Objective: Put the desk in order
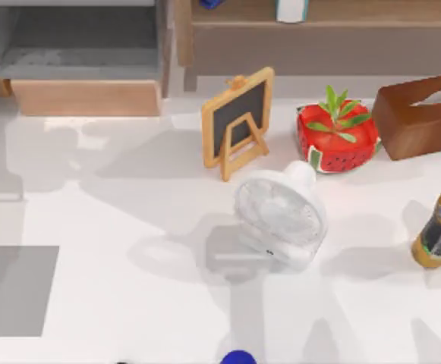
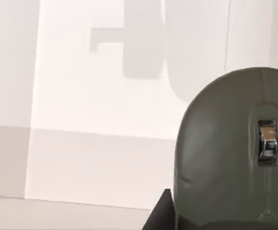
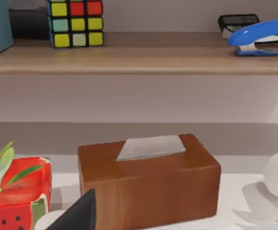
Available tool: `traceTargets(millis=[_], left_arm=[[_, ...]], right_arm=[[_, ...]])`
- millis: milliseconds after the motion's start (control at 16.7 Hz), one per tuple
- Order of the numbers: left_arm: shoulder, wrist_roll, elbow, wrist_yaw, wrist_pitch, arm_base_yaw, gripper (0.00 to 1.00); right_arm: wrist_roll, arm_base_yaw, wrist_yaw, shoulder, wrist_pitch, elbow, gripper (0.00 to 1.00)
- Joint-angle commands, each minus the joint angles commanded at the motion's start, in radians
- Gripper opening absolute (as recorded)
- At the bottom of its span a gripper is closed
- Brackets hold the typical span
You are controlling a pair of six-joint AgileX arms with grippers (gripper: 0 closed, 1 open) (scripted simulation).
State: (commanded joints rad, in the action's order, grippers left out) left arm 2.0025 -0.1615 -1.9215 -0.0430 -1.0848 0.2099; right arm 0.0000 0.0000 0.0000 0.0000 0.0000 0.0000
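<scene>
Tabletop (image 1: 129,303) fills most of the top view, white and flat, and it's far from tidy as we read it. Lying loose on it: a small chalkboard easel (image 1: 237,121) near the middle back, a white desk fan (image 1: 281,216) standing upright just in front of it, a watermelon-style red plant pot (image 1: 336,136) to the right of the easel, a brown tissue box (image 1: 421,114) at the right back, and a brown bottle (image 1: 440,231) standing at the right edge. A grey mouse pad (image 1: 15,290) sits bare at the left edge. A wooden shelf unit (image 1: 319,34) runs along the back; in the right wrist view its shelf board (image 3: 139,52) carries a colour cube (image 3: 75,23) and a blue stapler (image 3: 263,37). An open drawer-like box (image 1: 83,53) sits at the back left. The left wrist view shows a grey mouse (image 2: 234,153) close up against our left hand, and we judge it is held there; only a dark fingertip shows beside it, so we cannot tell for sure. Our right hand faces the tissue box (image 3: 148,179) from near, with a dark fingertip (image 3: 79,213) at the frame edge; we cannot tell whether it is wide or narrow. Done so far: maybe the mouse picked up, judging from this view. Left: mouse onto the pad, loose items sorted.
</scene>
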Motion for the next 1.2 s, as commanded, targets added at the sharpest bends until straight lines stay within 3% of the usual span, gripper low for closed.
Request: traceTargets(millis=[600, 960, 1200], left_arm=[[-0.379, 0.088, 0.608, 0.025, 0.199, -0.169, 0.00], [-0.463, 0.130, 0.958, 0.042, 0.301, -0.221, 0.00], [-0.479, 0.146, 1.102, 0.049, 0.342, -0.234, 0.00]], right_arm=[[0.000, 0.000, 0.000, 0.000, 0.000, 0.000, 1.00], [0.000, 0.000, 0.000, 0.000, 0.000, 0.000, 1.00], [0.000, 0.000, 0.000, 0.000, 0.000, 0.000, 1.00]])
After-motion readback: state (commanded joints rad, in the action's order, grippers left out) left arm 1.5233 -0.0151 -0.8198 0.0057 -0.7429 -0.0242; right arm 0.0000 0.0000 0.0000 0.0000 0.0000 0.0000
